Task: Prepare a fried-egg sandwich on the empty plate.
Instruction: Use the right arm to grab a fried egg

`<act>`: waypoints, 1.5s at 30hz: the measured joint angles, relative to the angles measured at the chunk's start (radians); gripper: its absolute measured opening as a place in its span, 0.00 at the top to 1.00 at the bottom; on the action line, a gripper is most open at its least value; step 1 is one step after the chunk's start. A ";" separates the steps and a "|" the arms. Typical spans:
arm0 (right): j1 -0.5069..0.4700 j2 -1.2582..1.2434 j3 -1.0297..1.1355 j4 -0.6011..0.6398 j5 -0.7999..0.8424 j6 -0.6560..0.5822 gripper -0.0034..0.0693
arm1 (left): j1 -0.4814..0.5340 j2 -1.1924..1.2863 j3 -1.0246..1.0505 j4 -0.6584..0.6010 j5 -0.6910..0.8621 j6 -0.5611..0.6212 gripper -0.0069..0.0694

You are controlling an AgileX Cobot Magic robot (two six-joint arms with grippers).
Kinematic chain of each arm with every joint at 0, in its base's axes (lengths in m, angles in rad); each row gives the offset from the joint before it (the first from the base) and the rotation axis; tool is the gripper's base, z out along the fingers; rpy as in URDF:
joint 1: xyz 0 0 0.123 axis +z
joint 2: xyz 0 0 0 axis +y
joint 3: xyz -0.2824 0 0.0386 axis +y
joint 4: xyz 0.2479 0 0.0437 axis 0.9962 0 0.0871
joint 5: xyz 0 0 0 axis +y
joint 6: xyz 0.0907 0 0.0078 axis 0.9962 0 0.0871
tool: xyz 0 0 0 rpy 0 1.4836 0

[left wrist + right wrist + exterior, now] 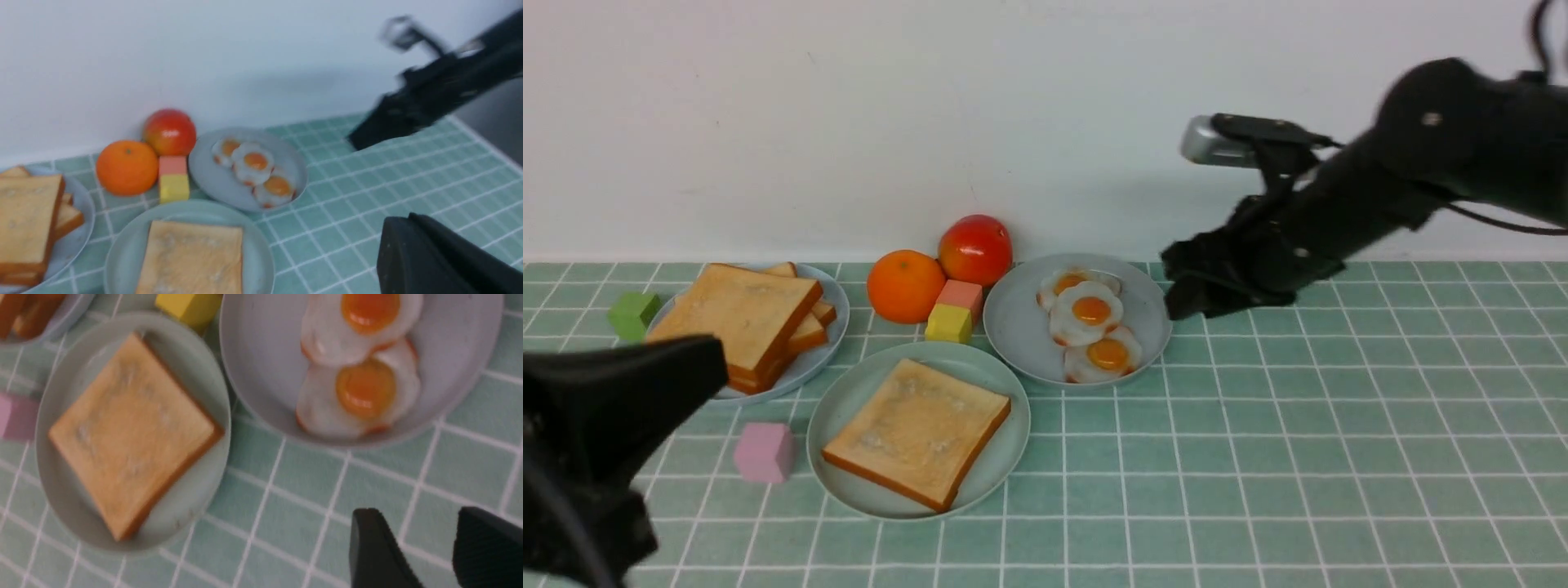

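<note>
Finds the right claw point(1180, 287) released and empty just beside the grey plate point(1021, 327), the fried egg point(1104, 357) close on its left, likely light, thin and slick, so wants pinching by the wavy white rim; left claw point(698, 367) clenched on nothing.

This looks to me like a robot test bench dressed up as a pretend kitchen, not a real one. The tabletop point(1339, 457) has a mint-green cover patterned with white tile lines and runs straight into a plain white wall point(849, 122), and two black robot arms, the left arm point(596, 441) and the right arm point(1380, 196), reach in over it. What is laid out is glossy play food: toast slices point(743, 314), fried eggs point(1092, 310), an orange point(905, 286) and a red fruit point(975, 247), set among small coloured blocks point(764, 452).
</note>
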 joint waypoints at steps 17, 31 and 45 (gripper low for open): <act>-0.080 0.489 -0.458 0.301 0.062 0.021 0.48 | 0.000 -0.010 0.038 -0.012 -0.087 -0.010 0.93; -0.081 0.545 -0.491 0.316 -0.002 0.021 0.46 | 0.000 -0.010 0.038 -0.021 -0.082 -0.013 0.93; -0.082 0.574 -0.502 0.392 -0.042 0.021 0.46 | 0.000 -0.010 0.038 -0.056 -0.082 -0.013 0.93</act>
